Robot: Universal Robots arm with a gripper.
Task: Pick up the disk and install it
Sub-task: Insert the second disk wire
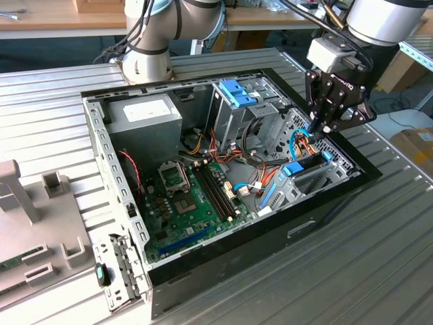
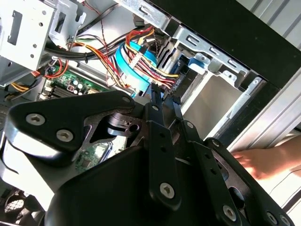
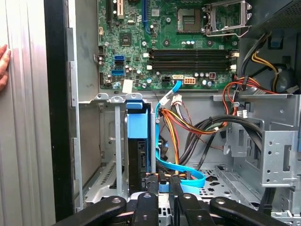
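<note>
Looking down through both wrist views, I find the black two-fingered end effector about level with the top rim of the open black metal computer case, at the case's front corner where the silver drive bay sits. Its fingers are drawn narrow, tips nearly together, and I can make out nothing pinched between them. The disk, a flat dark hard drive framed by light-blue plastic rails, stands on edge in a slot of that bay. The slot is just inside the case's front wall, and the blue tab end of the disk faces the green motherboard. Its long axis runs along the slot from the motherboard side straight toward the end effector, so the fingertips sit at the disk's far end. They are just beside it and offset slightly toward the bundle of orange, black and flat blue cables rather than squarely over it. I cannot tell whether they touch the rail. In the exterior view the end effector hangs over that same corner, on the exterior view's right. Outside the case, a person's hand rests on the ribbed grey metal table, close to the front wall. I judge the disk to be in its slot, though I cannot tell whether it is fully seated.
</note>
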